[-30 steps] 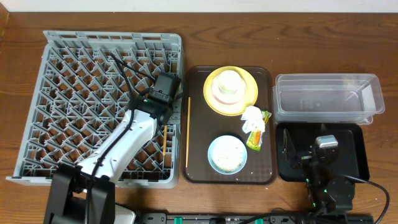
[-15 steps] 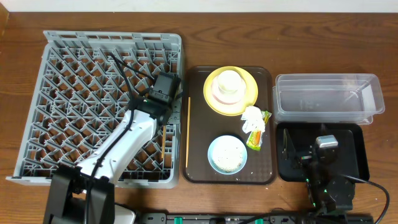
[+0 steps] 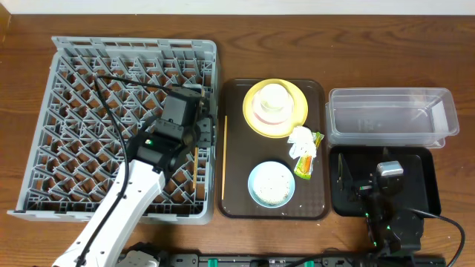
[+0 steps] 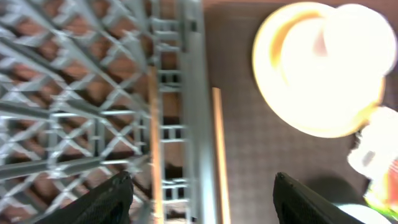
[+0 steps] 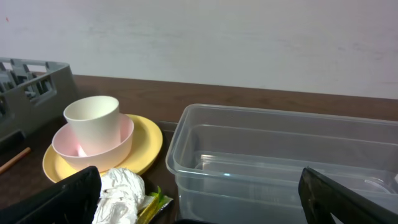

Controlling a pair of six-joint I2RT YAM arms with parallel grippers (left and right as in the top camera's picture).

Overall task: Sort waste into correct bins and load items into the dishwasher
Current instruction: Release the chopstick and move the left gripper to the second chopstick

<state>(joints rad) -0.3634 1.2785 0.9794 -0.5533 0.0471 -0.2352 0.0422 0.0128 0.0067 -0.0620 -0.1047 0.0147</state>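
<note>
My left gripper [image 3: 197, 130] hangs open over the right edge of the grey dishwasher rack [image 3: 89, 89], with nothing between its fingers [image 4: 115, 198]. One wooden chopstick [image 4: 152, 143] lies inside the rack along its right wall [image 3: 196, 167]. The other chopstick [image 3: 225, 156] lies on the brown tray [image 3: 319, 200] beside the rack. The yellow plate [image 3: 297, 119] carries the pinkish bowl [image 5: 93, 148] and the cream cup [image 5: 93, 118]. The tissue [image 3: 302, 139] and snack wrapper [image 3: 306, 163] lie right of the blue bowl [image 3: 271, 183] of scraps. My right gripper [image 3: 367, 176] rests open over the black bin [image 3: 423, 185].
The clear bin [image 3: 390, 115] stands behind the black one, at the right of the tray. The rack's wall [image 4: 193, 93] rises between the two chopsticks. Bare wooden table [image 3: 245, 37] surrounds everything.
My left gripper has opened, leaving the chopstick in the rack, and the arm has risen. The right arm has not moved.
</note>
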